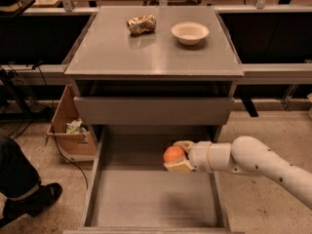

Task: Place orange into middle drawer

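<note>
A grey metal cabinet was seen from above and in front, with the middle drawer pulled fully out toward the viewer. The drawer showed a broad flat grey floor and low side walls. Above the drawer's back part, a white robot arm reached in from the drawer's right side, crossing over its right wall. At the arm's end, the gripper hung above the drawer floor, right of the drawer's middle and toward its back. Its jaws were pinching the orange, with one pale finger on the far side of the fruit and one under its near side. The orange was held clear of the drawer floor, not resting on it, and a faint shadow lay on the floor nearer the drawer's front.

Directly above the drawer's back edge sat a shallower grey drawer with a plain face, closed. Higher again, on the cabinet top, a crumpled gold-silver foil bag lay left of a white bowl, the two set apart. Left of the drawer, on the speckled floor, stood an open cardboard box with some crumpled paper inside. Further left of the drawer, a person's dark trouser leg and shoe showed at the edge.
</note>
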Controlling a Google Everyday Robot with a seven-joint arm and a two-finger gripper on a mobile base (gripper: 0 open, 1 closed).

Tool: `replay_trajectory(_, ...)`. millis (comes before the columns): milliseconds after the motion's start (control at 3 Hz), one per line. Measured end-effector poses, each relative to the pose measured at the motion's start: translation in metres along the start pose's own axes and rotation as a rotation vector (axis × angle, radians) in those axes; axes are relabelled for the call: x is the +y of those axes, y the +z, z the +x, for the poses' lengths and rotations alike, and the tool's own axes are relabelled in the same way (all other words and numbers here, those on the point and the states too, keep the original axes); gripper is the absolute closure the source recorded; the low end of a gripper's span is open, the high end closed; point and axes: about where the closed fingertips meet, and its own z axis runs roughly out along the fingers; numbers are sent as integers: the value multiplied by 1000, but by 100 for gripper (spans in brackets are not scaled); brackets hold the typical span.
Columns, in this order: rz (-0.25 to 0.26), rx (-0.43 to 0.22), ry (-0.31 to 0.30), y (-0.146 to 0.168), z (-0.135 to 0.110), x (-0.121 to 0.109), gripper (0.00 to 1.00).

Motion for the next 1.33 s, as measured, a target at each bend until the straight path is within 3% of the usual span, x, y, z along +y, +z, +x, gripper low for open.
replay_trajectory(333, -30, -7, 19, 31, 74, 8, 100)
replay_trajectory(667, -33, -8, 22, 33, 75, 9, 100)
replay_trajectory(1333, -64, 29, 80, 72, 121, 27, 100)
